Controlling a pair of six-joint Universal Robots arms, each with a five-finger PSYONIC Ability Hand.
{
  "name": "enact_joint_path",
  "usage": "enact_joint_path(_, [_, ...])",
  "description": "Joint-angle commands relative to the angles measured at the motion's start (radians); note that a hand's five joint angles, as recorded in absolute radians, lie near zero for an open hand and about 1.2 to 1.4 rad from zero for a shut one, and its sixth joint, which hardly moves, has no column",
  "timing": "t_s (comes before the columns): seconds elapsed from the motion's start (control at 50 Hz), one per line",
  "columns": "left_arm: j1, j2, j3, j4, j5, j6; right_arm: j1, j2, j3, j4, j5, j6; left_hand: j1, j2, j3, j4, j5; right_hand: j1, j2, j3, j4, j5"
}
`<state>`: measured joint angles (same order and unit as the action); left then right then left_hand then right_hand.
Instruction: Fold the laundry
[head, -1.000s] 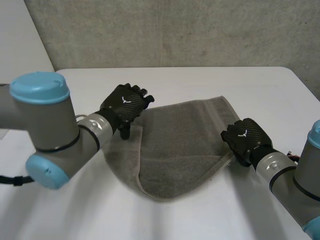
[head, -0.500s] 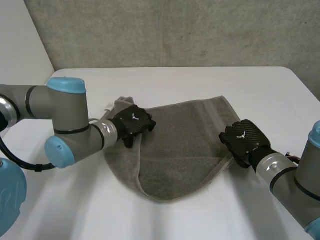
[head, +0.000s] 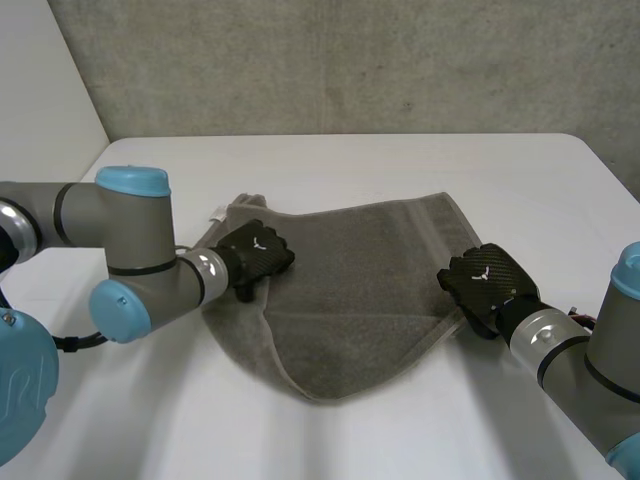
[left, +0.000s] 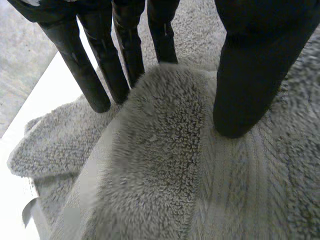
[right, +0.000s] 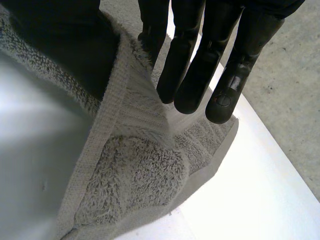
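White table, concrete wall behind.

Head view: we list one grey terry towel, mid-table, between the arms. Its near-left margin is turned over in a slanting flap and its outline is uneven. Left hand sits on its left edge, right hand at its right edge.

Left wrist view: straight fingers and thumb pinch a raised ridge of pile between them.

Right wrist view: fingers and thumb nip the hemmed edge, which rises off the table.

Progress, as we judge it: first fold barely begun; squaring up and further folds are left.
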<state>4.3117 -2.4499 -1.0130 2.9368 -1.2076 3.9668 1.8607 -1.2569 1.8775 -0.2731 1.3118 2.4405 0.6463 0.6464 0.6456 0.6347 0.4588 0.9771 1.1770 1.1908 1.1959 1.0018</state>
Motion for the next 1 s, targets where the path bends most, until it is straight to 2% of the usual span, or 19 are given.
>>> enact_joint_path(0.02, [0.006, 0.017, -0.012, 0.002, -0.036, 0.022, 0.000, 0.001, -0.003, 0.000, 0.001, 0.000, 0.587, 0.587, 0.588, 0.599, 0.600, 0.419, 0.219, 0.205, 0.200, 0.220])
enact_joint_path(0.04, [0.006, 0.029, -0.012, 0.004, -0.052, 0.022, 0.000, 0.001, -0.005, 0.000, 0.001, -0.001, 0.748, 0.748, 0.749, 0.760, 0.761, 0.419, 0.219, 0.205, 0.200, 0.220])
enact_joint_path(0.16, [0.013, 0.131, -0.047, 0.021, -0.082, 0.009, -0.002, -0.004, -0.015, 0.002, 0.015, 0.000, 0.750, 0.750, 0.751, 0.762, 0.763, 0.419, 0.219, 0.205, 0.200, 0.220])
enact_joint_path(0.34, [0.011, 0.422, -0.214, 0.076, -0.090, -0.055, -0.011, -0.016, -0.060, 0.037, 0.026, 0.009, 0.750, 0.750, 0.751, 0.762, 0.763, 0.419, 0.219, 0.205, 0.200, 0.220])
enact_joint_path(0.48, [0.016, 0.571, -0.365, 0.070, -0.087, -0.140, -0.061, -0.078, -0.145, 0.199, 0.023, 0.020, 0.750, 0.750, 0.751, 0.762, 0.763, 0.419, 0.219, 0.205, 0.200, 0.220])
enact_joint_path(0.52, [0.039, 0.620, -0.447, 0.070, -0.084, -0.172, -0.063, -0.079, -0.153, 0.233, 0.017, 0.022, 0.263, 0.263, 0.263, 0.274, 0.276, 0.419, 0.219, 0.205, 0.200, 0.220])
enact_joint_path(0.54, [0.039, 0.620, -0.447, 0.070, -0.084, -0.172, -0.063, -0.079, -0.153, 0.233, 0.017, 0.022, 0.260, 0.260, 0.261, 0.272, 0.273, 0.419, 0.219, 0.205, 0.200, 0.220])
enact_joint_path(0.56, [0.051, 0.629, -0.482, 0.070, -0.082, -0.181, -0.063, -0.082, -0.152, 0.254, 0.011, 0.022, 0.086, 0.086, 0.086, 0.097, 0.099, 0.419, 0.219, 0.205, 0.200, 0.220])
enact_joint_path(0.64, [0.091, 0.629, -0.593, 0.087, -0.073, -0.189, -0.058, -0.081, -0.121, 0.262, 0.006, 0.022, 0.049, 0.049, 0.049, 0.060, 0.062, 0.419, 0.219, 0.205, 0.200, 0.220])
enact_joint_path(0.76, [0.102, 0.601, -0.659, 0.133, -0.073, -0.190, -0.057, -0.079, -0.100, 0.259, 0.006, 0.022, 0.019, 0.019, 0.020, 0.031, 0.032, 0.419, 0.219, 0.205, 0.200, 0.220])
enact_joint_path(0.8, [0.112, 0.595, -0.699, 0.166, -0.075, -0.192, -0.061, -0.076, -0.095, 0.258, 0.006, 0.022, -0.057, -0.057, -0.056, -0.045, -0.044, 0.419, 0.219, 0.205, 0.200, 0.220])
enact_joint_path(0.88, [0.112, 0.600, -0.733, 0.192, -0.075, -0.192, -0.061, -0.076, -0.092, 0.256, 0.006, 0.022, -0.145, -0.145, -0.144, -0.133, -0.132, 0.419, 0.219, 0.205, 0.200, 0.220])
enact_joint_path(1.0, [0.097, 0.652, -0.780, 0.252, -0.076, -0.216, -0.060, -0.076, -0.083, 0.250, 0.006, 0.020, -0.145, -0.145, -0.144, -0.134, -0.132, 0.419, 0.219, 0.205, 0.200, 0.220])
